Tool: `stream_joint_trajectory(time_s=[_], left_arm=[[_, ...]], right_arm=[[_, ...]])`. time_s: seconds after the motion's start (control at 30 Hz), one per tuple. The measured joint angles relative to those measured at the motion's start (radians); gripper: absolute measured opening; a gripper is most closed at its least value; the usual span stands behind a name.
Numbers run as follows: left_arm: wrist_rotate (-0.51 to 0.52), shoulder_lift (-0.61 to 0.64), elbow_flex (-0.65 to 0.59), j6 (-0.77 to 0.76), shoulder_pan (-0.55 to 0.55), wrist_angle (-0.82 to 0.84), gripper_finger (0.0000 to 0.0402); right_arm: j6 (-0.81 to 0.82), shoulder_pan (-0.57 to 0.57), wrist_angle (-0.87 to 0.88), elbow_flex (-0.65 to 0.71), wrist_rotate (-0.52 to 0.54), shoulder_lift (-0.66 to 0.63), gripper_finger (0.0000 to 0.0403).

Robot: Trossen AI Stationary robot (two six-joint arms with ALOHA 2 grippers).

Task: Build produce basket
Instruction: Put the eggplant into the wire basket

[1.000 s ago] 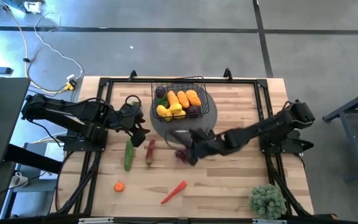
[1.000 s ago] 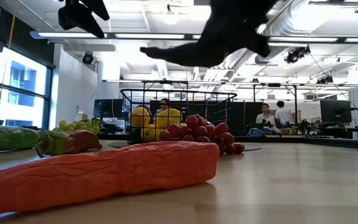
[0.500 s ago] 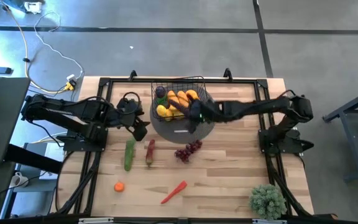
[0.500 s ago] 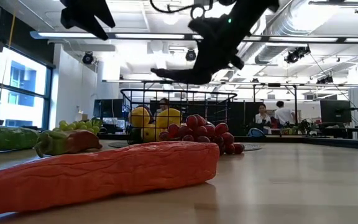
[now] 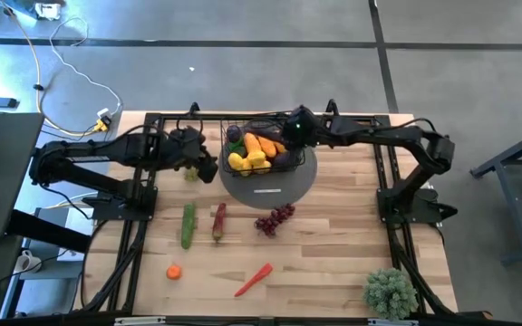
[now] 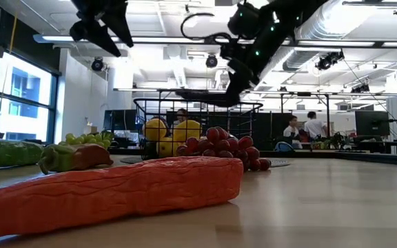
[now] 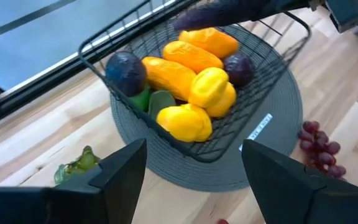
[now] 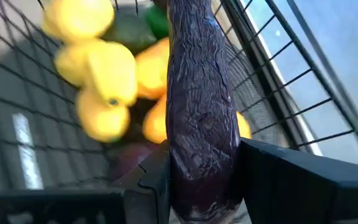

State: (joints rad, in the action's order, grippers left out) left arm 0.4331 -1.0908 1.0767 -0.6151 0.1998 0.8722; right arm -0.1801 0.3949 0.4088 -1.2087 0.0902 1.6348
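Observation:
The black wire basket (image 5: pixel 263 145) stands on the grey round mat (image 5: pixel 275 186) and holds lemons, orange pieces and a dark round fruit (image 7: pixel 124 71). My right gripper (image 5: pixel 290 131) hangs over the basket's far side, shut on a purple eggplant (image 8: pixel 201 93). The low view shows the eggplant (image 6: pixel 202 95) just above the basket rim. My left gripper (image 7: pixel 194 180) stands open left of the basket, with nothing between its fingers. Purple grapes (image 5: pixel 275 219), a cucumber (image 5: pixel 188 225), a pepper (image 5: pixel 218 220) and green grapes (image 5: pixel 191 172) lie on the table. My right gripper pinches the eggplant near one end (image 8: pixel 188 171) between its two fingers (image 8: pixel 145 183). The fingers slant down from the table's right side. The eggplant runs on past the fingertips, along them, about level and lifted clear above the basket.
A red chilli (image 5: pixel 254 280) and a small orange piece (image 5: pixel 173 271) lie near the front edge. A bushy potted plant (image 5: pixel 390 292) stands at the front right corner. A black frame (image 5: pixel 152 127) runs around the table.
My right gripper has swung from beside the purple grapes toward the table's far edge, rolling its wrist. It has carried the eggplant to above the basket. My left gripper has turned a little toward the far edge and the basket, staying open.

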Motion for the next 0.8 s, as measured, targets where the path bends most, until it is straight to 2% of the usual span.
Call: stream_joint_trajectory(time_s=[0.13,0.33,0.67,0.8], left_arm=[[-0.028,0.000,0.000,-0.002,0.043,0.000,0.0255],[-0.040,0.000,0.000,-0.010,0.084,0.000,0.0255],[-0.104,0.000,0.000,-0.010,0.133,0.000,0.0255],[-0.113,0.000,0.000,-0.010,0.137,0.000,0.0255]], right_arm=[[-0.140,0.041,-0.005,0.000,-0.021,0.016,0.0115],[-0.268,0.078,-0.013,0.000,-0.023,0.052,0.0115],[-0.300,0.090,-0.024,0.000,-0.024,0.121,0.0116],[-0.295,0.090,-0.026,0.000,-0.016,0.128,0.0137]])
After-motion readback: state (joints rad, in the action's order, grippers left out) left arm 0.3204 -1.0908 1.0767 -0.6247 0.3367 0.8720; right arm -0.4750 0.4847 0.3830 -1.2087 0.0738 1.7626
